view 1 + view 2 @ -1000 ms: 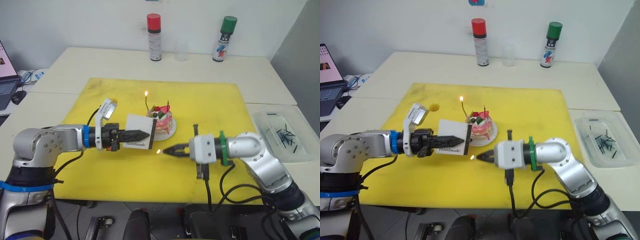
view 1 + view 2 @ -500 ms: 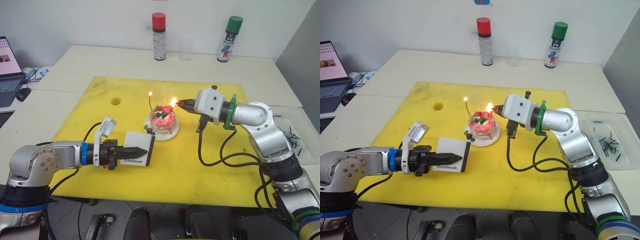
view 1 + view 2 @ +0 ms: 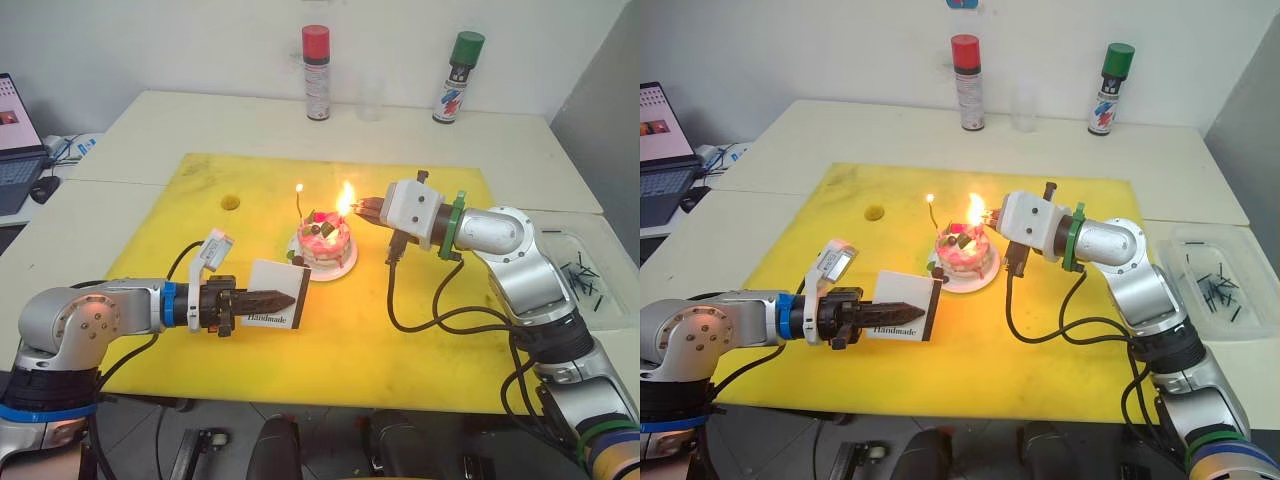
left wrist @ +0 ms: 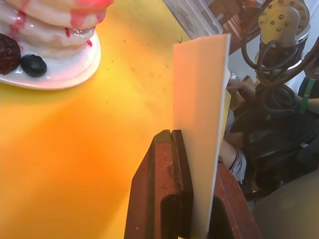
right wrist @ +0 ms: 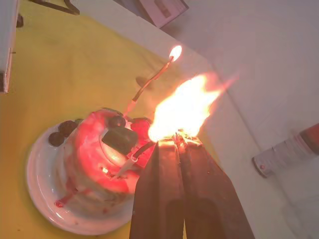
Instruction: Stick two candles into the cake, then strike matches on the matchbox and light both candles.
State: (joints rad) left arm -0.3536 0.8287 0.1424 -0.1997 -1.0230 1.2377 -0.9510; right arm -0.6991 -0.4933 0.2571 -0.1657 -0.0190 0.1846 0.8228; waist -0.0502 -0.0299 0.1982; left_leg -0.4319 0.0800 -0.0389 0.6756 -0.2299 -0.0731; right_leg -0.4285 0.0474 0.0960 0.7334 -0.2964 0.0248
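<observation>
At the middle of the yellow mat (image 3: 400, 330), the cake (image 3: 325, 238) on its small white plate, with two candles planted in it. Far-left candle (image 3: 300, 205), at about ten o'clock of the cake top, burning with a small steady flame. Second candle (image 5: 130, 164), on the three o'clock side, short and leaning, its tip just under a large flare of flame (image 3: 346, 198).

Right gripper (image 3: 372, 208) at three o'clock of the cake, jaws pressed together on a match too small and too lost in the fire to make out clearly. A second ago down just in front of the cake with only a spark at its tip; half a second ago up beside the cake; now closer in, with the flame grown much bigger and brighter. Meaning for the task: one candle done, the second probably catching, though not possible to tell whether its wick burns on its own while the match flare covers it.

Left gripper (image 3: 272, 298) at seven o'clock of the cake, jaws pinching the matchbox (image 3: 278, 294) upright on its edge, lower and further back from the cake than a second ago, little changed in the last half second. Striking apparently over.

Spare matches (image 3: 578, 275) in the clear tray (image 3: 600, 310) at three o'clock on the worktop (image 3: 180, 125), right beside the mat.

Likely remaining: confirming the second flame, then pulling the match clear before the fire reaches the jaws.
</observation>
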